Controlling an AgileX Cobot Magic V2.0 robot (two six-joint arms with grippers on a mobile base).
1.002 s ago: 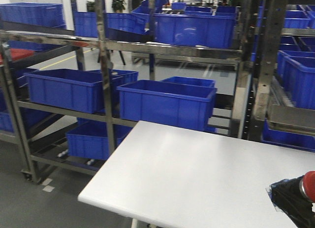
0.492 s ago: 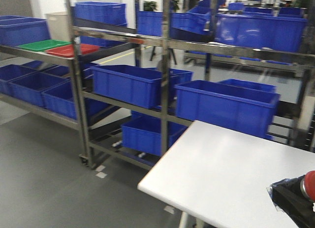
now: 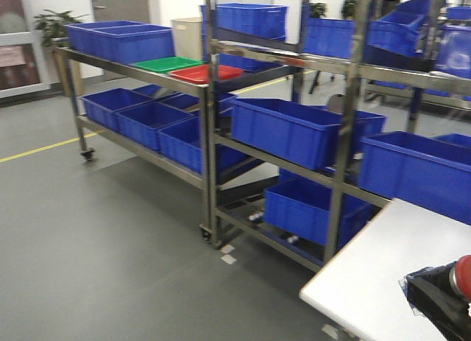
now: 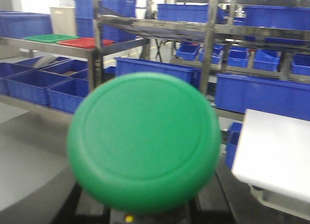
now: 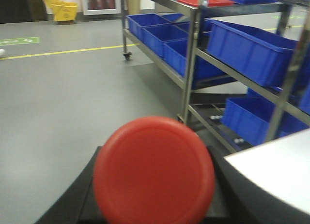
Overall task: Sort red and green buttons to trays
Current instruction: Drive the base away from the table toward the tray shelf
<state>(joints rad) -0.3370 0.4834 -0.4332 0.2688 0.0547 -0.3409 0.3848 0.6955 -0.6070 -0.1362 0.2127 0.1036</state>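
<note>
Here, green button (image 4: 144,141) dome facing wrist camera, red button (image 5: 154,168) likewise

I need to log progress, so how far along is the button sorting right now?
Done: both buttons appear picked up. Underway: the green dome-capped push button fills the left wrist view, the red dome-capped push button the right. Remaining: the glossy green plastic tray and glossy red plastic tray sit on a distant metal rack, neither button placed yet.
</note>
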